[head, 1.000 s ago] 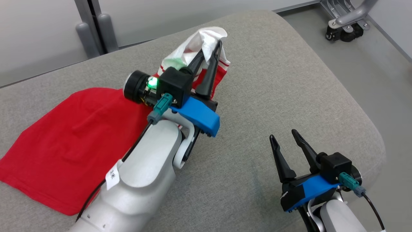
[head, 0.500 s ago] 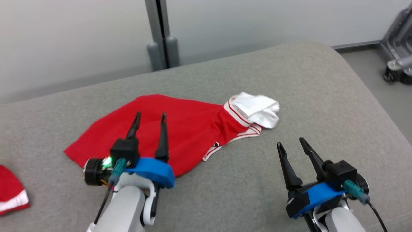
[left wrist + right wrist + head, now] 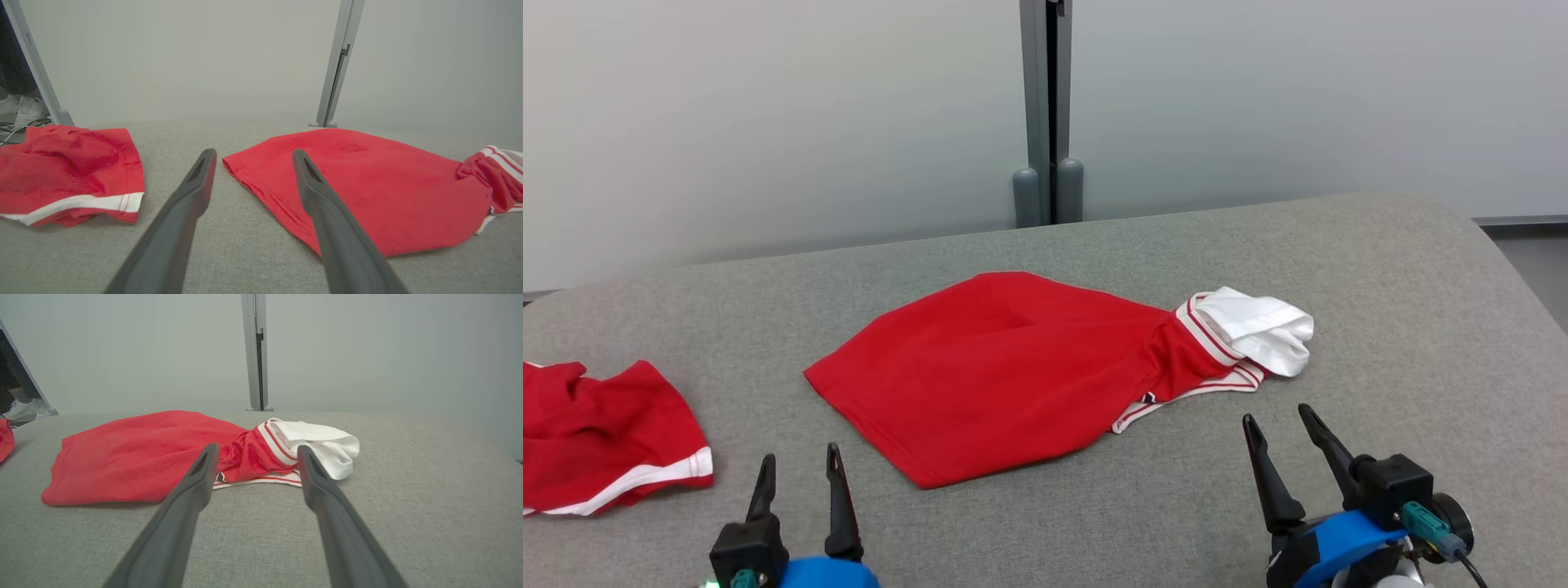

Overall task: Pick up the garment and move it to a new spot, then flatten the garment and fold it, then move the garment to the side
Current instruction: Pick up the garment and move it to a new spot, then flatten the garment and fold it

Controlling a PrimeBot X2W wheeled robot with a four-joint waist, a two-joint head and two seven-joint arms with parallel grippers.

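Note:
A red garment [image 3: 1005,367] with a white, red-striped end [image 3: 1254,327] lies spread on the grey padded surface [image 3: 1405,310], bunched at its right. It also shows in the left wrist view [image 3: 359,183] and the right wrist view [image 3: 151,453]. My left gripper [image 3: 799,465] stands open at the lower left, short of the garment's near-left edge, holding nothing. At the lower right my right gripper [image 3: 1278,425] is open too, just in front of the white end, with nothing between its fingers.
A second red garment with a white band [image 3: 600,437] lies at the surface's left edge. A grey post [image 3: 1045,114] and pale wall panels stand behind. A person's white shoe [image 3: 22,410] is on the floor at the far left.
My left gripper has let go of the garment's white end and drawn back to the lower left, open. The head camera has lifted and turned left. The right gripper stays open.

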